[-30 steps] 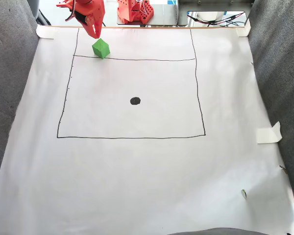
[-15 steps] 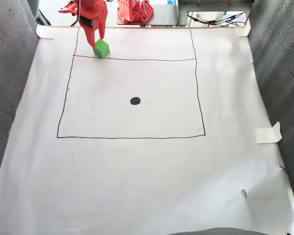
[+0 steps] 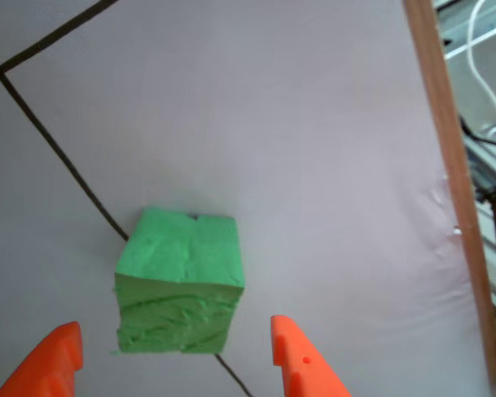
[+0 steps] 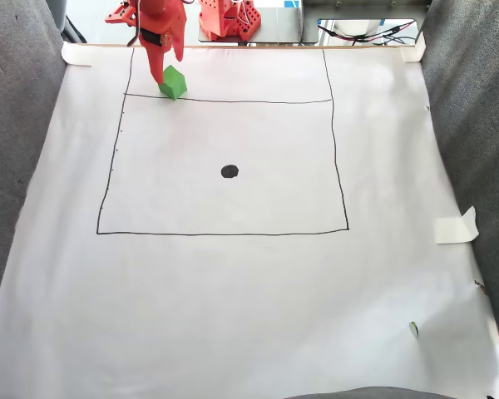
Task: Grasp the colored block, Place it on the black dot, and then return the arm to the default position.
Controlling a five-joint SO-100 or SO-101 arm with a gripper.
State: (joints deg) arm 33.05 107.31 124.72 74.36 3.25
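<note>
- Your colored block (image 3: 180, 281) sits flat on the white paper (image 3: 314, 149), right on a thin drawn line (image 3: 58, 153). In the fixed view the colored block (image 4: 174, 82) lies at the far left corner of the drawn square, just at its top line.
- Your gripper (image 3: 172, 364) straddles the block. One orange finger (image 3: 45, 364) shows off its left side and the other off its right, each with a gap of paper between tip and foam.
- The claw stands wide, holding nothing, so you are in the grasp step: lined up, not yet closed.
- In the fixed view the gripper (image 4: 161, 76) reaches down from the arm (image 4: 158, 25) at the top edge, its tips at the block.
- Your next move, as I judge it, is to sink a little further so the tips reach the block's sides, then close squarely. The foam looks soft, so expect it to give.
- After that comes a lift and carry to the black dot (image 4: 229, 171), which lies well apart, near the middle of the square.
</note>
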